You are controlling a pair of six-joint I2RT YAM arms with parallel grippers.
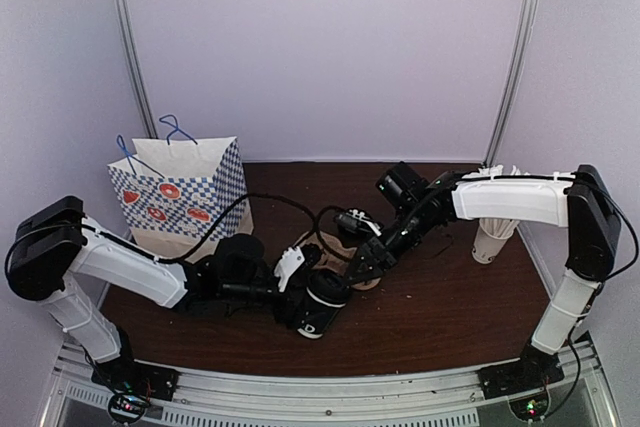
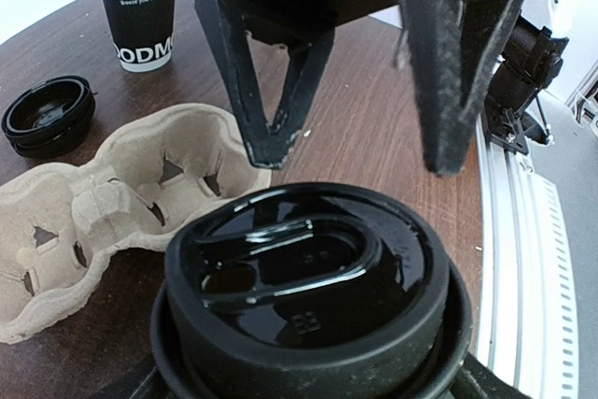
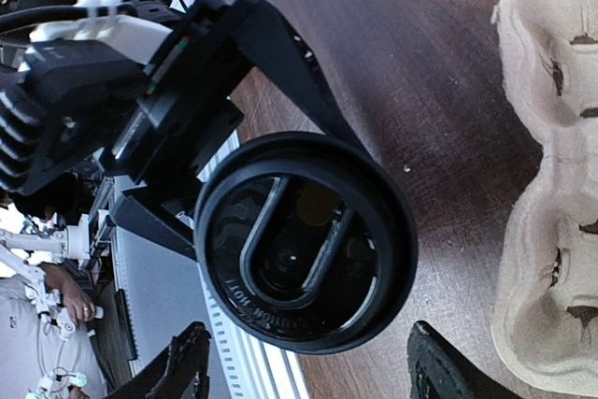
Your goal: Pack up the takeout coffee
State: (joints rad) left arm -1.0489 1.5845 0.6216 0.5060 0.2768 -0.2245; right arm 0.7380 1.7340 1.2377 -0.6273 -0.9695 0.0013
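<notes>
Right fingers [image 3: 190,366] spread wide just above the cup [image 3: 308,240]; the right wrist view, unlike the left's, shows left fingers [image 3: 280,55] around it.

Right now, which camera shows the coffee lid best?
The right wrist view: the lid faces it squarely, whole rim visible. The left wrist view shows it close but slanted; the top view, just a small dark blob.

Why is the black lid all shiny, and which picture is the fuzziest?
Left wrist view: light glints in pale streaks on the glossy lid, and the top-left background is washed out white. Right wrist view: lid sharp, bottom-left background soft. Top view: the dimmest, grainiest and fuzziest.
</notes>
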